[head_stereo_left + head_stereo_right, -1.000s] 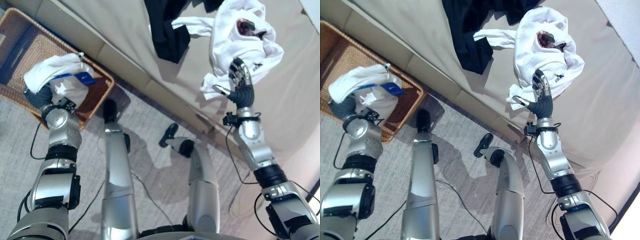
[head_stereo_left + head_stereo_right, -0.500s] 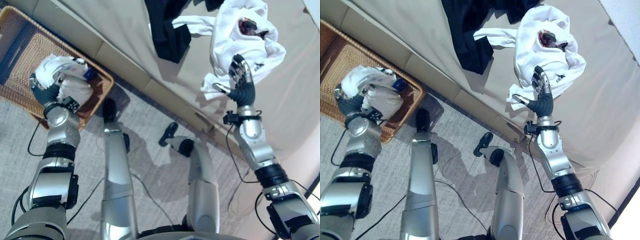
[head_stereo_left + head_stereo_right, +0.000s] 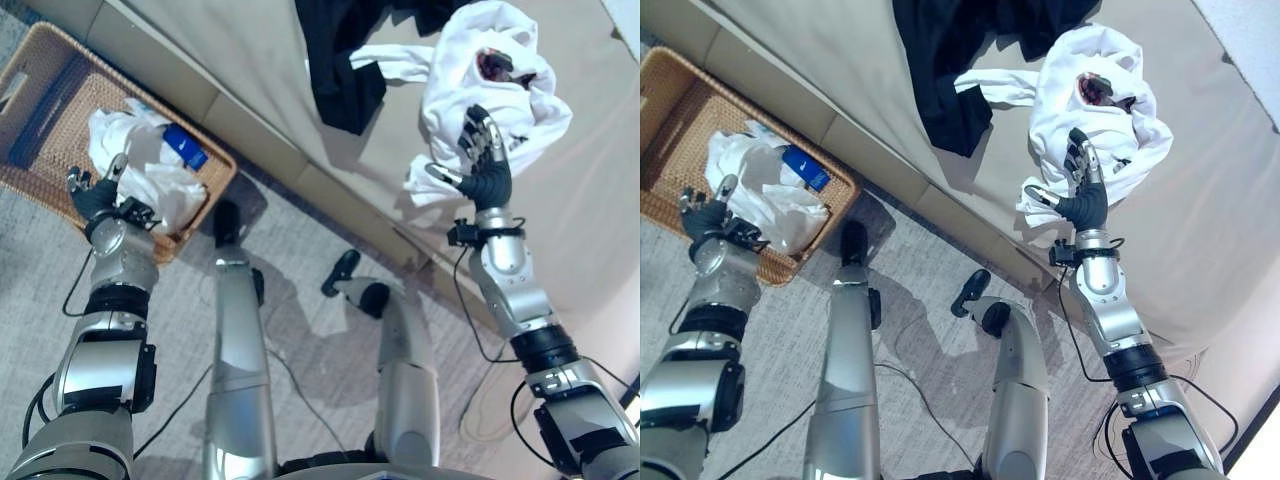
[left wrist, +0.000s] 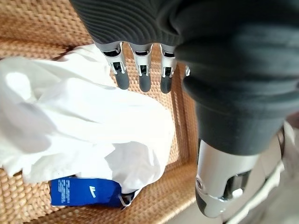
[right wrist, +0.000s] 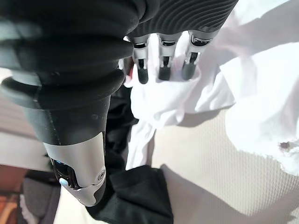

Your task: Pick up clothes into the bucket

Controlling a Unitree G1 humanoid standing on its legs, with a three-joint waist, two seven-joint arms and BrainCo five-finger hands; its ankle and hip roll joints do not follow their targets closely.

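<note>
white garment with a blue label (image 3: 150,165) sits crumpled in the wicker basket (image 3: 45,95) | left hand (image 3: 95,192) just beside it at the basket's near rim, fingers straight and spread, holding nothing | right hand (image 3: 482,160) up over the bed (image 3: 590,190), fingers relaxed, at the edge of a white shirt (image 3: 490,75) | black garment (image 3: 335,55) next to that

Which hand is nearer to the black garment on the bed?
Right. The right hand hovers open over the white shirt beside the black garment; the left hand is over the wicker basket.
</note>
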